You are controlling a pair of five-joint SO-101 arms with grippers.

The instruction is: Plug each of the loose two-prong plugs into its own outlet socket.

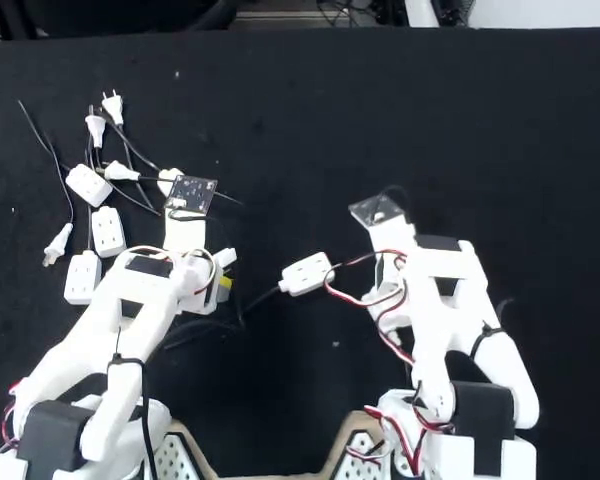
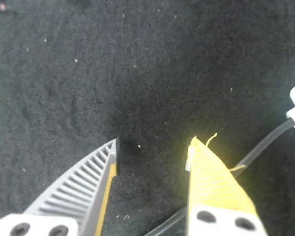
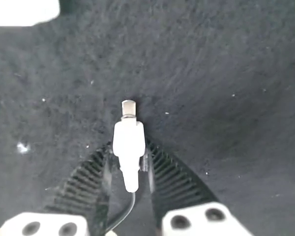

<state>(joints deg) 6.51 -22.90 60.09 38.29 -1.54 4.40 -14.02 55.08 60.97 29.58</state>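
Note:
My right gripper (image 3: 130,147) is shut on a white two-prong plug (image 3: 129,140), whose metal prongs point away from the wrist just above the black cloth. A white outlet socket (image 1: 307,272) lies mid-table between the two arms, and its corner (image 3: 24,11) shows in the right wrist view. My left gripper (image 2: 152,147) hangs open over bare cloth with nothing between its grey and yellow fingers. In the high view it sits (image 1: 220,272) left of that socket. Several more white sockets (image 1: 107,230) and loose plugs (image 1: 96,127) lie at the far left.
A dark cable (image 2: 258,150) runs past the yellow finger toward the mid-table socket. Thin black cords tangle among the plugs at the far left (image 1: 130,160). The table's far middle and right edge are open black cloth (image 1: 480,130).

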